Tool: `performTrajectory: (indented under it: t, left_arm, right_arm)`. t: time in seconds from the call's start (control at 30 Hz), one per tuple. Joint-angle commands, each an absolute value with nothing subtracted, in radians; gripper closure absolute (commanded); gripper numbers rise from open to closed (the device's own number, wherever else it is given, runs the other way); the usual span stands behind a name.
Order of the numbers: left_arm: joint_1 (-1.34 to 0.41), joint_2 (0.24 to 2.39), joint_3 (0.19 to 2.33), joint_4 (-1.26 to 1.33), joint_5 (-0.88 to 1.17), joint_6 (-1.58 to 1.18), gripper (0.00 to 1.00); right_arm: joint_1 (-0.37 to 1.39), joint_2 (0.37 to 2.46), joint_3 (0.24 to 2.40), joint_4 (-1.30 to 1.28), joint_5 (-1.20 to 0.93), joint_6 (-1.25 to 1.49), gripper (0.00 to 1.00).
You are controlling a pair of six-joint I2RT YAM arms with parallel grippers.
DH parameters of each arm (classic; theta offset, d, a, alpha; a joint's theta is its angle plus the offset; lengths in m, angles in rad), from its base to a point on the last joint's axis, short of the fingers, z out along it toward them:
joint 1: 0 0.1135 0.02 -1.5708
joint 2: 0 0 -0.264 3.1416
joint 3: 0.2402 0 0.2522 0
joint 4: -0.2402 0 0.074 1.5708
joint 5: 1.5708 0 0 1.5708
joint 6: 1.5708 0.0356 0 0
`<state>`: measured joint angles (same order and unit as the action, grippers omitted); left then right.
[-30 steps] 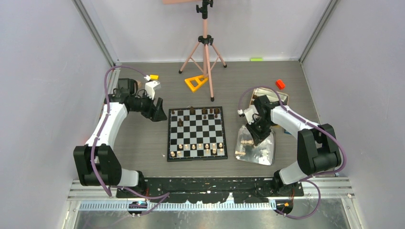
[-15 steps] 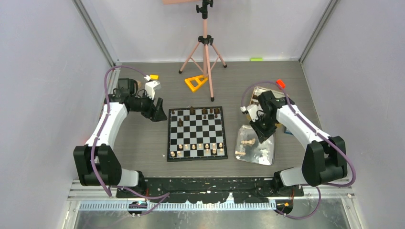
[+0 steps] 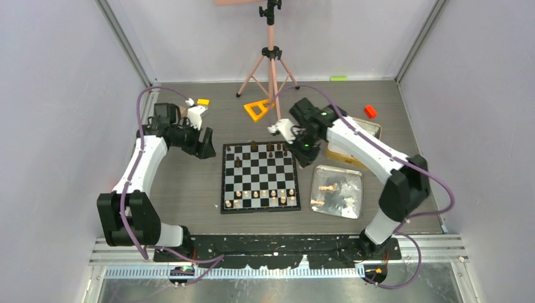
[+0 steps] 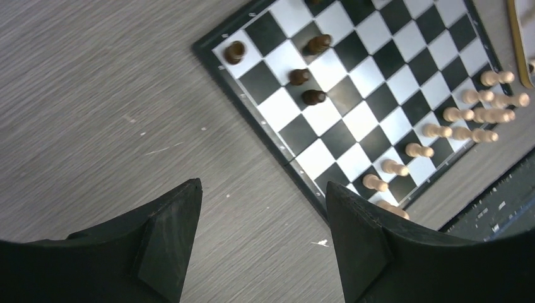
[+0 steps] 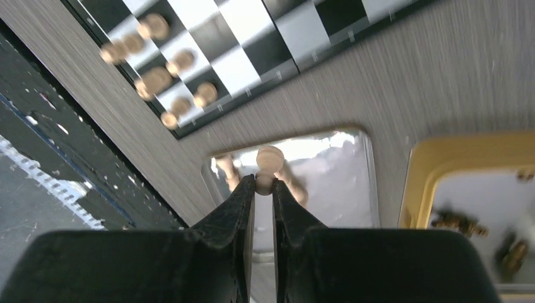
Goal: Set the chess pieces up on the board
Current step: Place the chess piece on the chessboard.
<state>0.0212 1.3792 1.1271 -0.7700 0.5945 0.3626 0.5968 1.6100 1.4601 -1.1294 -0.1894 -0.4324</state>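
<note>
The jaws of the right arm [image 3: 353, 142] are pinching a light tan pawn [image 5: 269, 163] narrowly, just under its ball head, and are carrying it in the air by the far right corner of the board [image 3: 260, 177]. The jaws of the left arm [image 3: 148, 161] are standing wide and holding nothing, hovering over the table [image 4: 126, 95] beside the board's far left corner

The chess pieces are looking like tiny turned wood, so they are probably handling as light, stiff and fairly smooth. A round neck is likely giving the jaws little to bite on, so a pawn may be pivoting or slipping if it is squeezed off centre. The narrow bases are suggesting that a standing piece is toppling at a slight nudge, and neighbours are crowding close. Taking hold high, at the neck or just below the head, is seeming the sound choice, as it is leaving the base free to meet its square

Light pieces [image 3: 262, 196] are standing in the board's two near rows, and dark pieces [image 3: 268, 147] are standing along its far edge. More light ones [image 3: 327, 188] are lying loose in the silver tray [image 3: 353, 180]. A few dark ones [image 5: 457, 222] are lying in the gold-rimmed tin [image 5: 429, 151]

No brand, label or readable writing is showing anywhere; small marks along the board's border are too fine to make out
</note>
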Motion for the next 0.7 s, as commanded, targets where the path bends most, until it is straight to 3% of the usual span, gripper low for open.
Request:
performTrajectory:
  t: [0.0, 0.27, 0.5, 0.67]
  left_arm:
    - [0.108, 1.372, 1.126, -0.708, 0.516, 0.295, 0.25]
    - [0.376, 1.430, 1.153, -0.742, 0.586, 0.235, 0.25]
    - [0.459, 1.435, 1.151, -0.750, 0.588, 0.240, 0.25]
    - [0.485, 1.437, 1.157, -0.754, 0.596, 0.236, 0.25]
  right_arm:
    - [0.748, 1.743, 1.670, -1.142, -0.197, -0.426, 0.95]
    - [0.928, 2.057, 2.092, -1.203, -0.222, -0.419, 0.96]
    - [1.017, 2.331, 2.468, -1.321, -0.248, -0.416, 0.96]
    - [1.067, 2.427, 2.550, -1.336, -0.246, -0.427, 0.96]
